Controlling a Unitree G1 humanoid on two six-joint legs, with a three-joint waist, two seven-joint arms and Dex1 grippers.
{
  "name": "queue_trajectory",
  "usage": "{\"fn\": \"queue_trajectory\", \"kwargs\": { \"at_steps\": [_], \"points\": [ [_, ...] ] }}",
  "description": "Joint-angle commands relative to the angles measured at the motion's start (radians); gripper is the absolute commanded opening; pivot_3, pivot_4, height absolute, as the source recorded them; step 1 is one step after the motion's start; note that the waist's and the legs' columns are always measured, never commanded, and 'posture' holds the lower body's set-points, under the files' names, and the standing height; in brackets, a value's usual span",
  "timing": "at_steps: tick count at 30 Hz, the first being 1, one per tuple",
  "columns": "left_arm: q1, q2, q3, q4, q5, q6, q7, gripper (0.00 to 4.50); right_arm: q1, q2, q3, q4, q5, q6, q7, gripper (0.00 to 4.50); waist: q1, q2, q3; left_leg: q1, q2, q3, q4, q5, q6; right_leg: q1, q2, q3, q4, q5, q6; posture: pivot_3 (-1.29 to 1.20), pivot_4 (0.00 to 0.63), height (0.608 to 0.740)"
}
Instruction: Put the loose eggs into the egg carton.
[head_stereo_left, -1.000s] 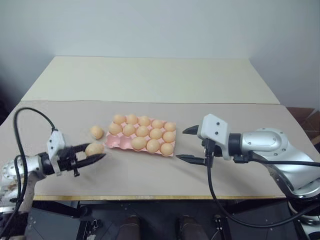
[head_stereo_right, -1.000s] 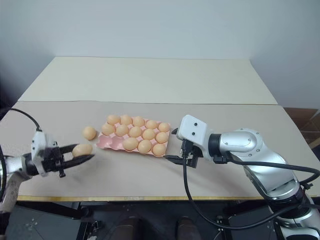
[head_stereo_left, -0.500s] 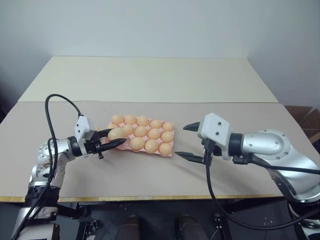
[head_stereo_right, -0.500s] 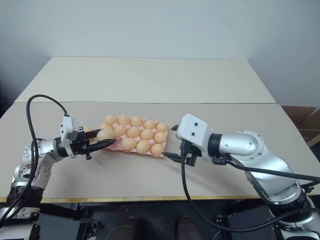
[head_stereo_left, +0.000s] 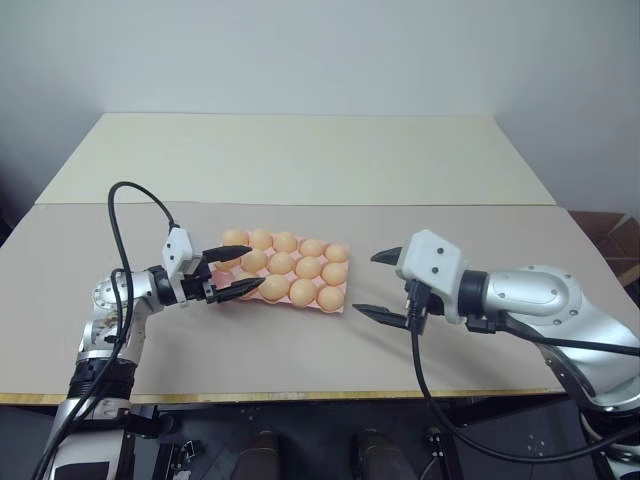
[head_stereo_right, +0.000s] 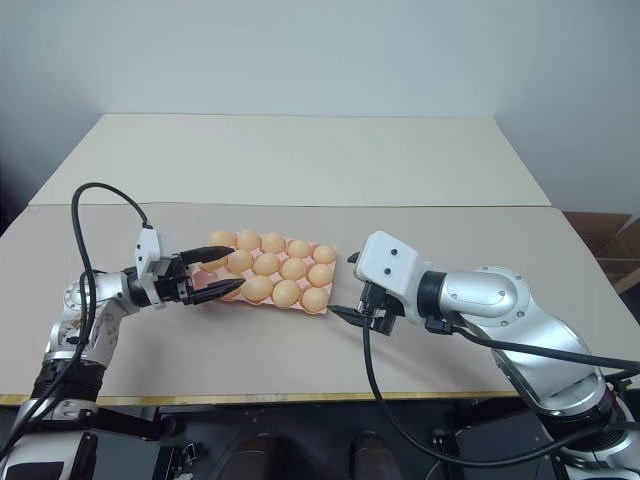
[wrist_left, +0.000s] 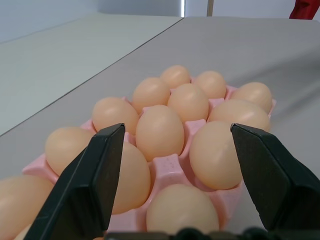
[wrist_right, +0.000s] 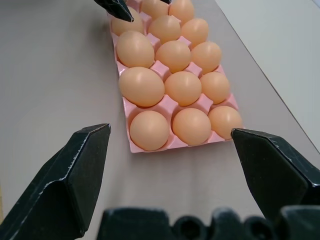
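Note:
The pink egg carton (head_stereo_left: 316, 306) lies at mid-table, its cups holding pale orange eggs (head_stereo_left: 308, 267). My left gripper (head_stereo_left: 236, 271) reaches level over the carton's left end and is open, one finger on each side of the end cups, holding nothing. The left wrist view looks between its fingers (wrist_left: 100, 165) along rows of seated eggs (wrist_left: 160, 131). My right gripper (head_stereo_left: 369, 284) hovers open and empty just off the carton's right end. Any loose eggs on the table are hidden from me.
The carton rests on a grey-brown sheet (head_stereo_left: 300, 350) covering the near table. A paler tabletop (head_stereo_left: 300, 150) stretches behind it to the wall. A black cable (head_stereo_left: 130, 200) loops up from my left wrist. In the right wrist view the left fingertip (wrist_right: 117, 9) shows at the carton's far end.
My left gripper carried an egg rightward from the table to the carton's left end and opened, leaving the egg in the carton. The right gripper stayed put.

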Motion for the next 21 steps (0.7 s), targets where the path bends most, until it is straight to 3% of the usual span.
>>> {"fn": "queue_trajectory", "kwargs": {
  "at_steps": [1,6,13,21],
  "points": [
    [0.025,0.033,0.048,-0.072,-0.042,0.012,-0.003,3.65,-0.011,-0.007,-0.019,-0.015,-0.01,-0.025,-0.003,4.5,-0.002,0.0,0.0,0.0,0.0,0.0,0.0,0.0,0.0,0.0,0.0,0.0,0.0,0.0,0.0,0.0,0.15,0.74],
    [0.113,0.096,0.108,-0.174,-0.074,0.049,0.005,3.65,-0.011,-0.013,-0.013,-0.012,-0.019,-0.037,0.007,4.5,-0.003,0.0,0.0,0.0,0.0,0.0,0.0,0.0,0.0,0.0,0.0,0.0,0.0,0.0,0.0,0.0,0.15,0.74],
    [0.398,0.244,0.332,-0.321,-0.128,0.099,0.009,3.65,0.016,-0.04,-0.053,-0.014,0.017,-0.111,0.085,4.5,-0.005,0.0,0.0,0.001,0.002,-0.003,-0.001,0.0,0.0,-0.001,0.0,0.001,0.0,0.0,0.0,0.0,0.15,0.74],
    [0.689,0.282,0.586,-0.449,-0.162,0.187,0.028,3.65,0.056,-0.06,-0.074,0.035,0.029,-0.247,0.203,4.5,0.0,0.0,0.0,0.002,0.002,-0.002,-0.001,0.0,0.0,0.001,-0.001,0.0,-0.002,0.0,0.0,0.0,0.15,0.74]
  ]
}}
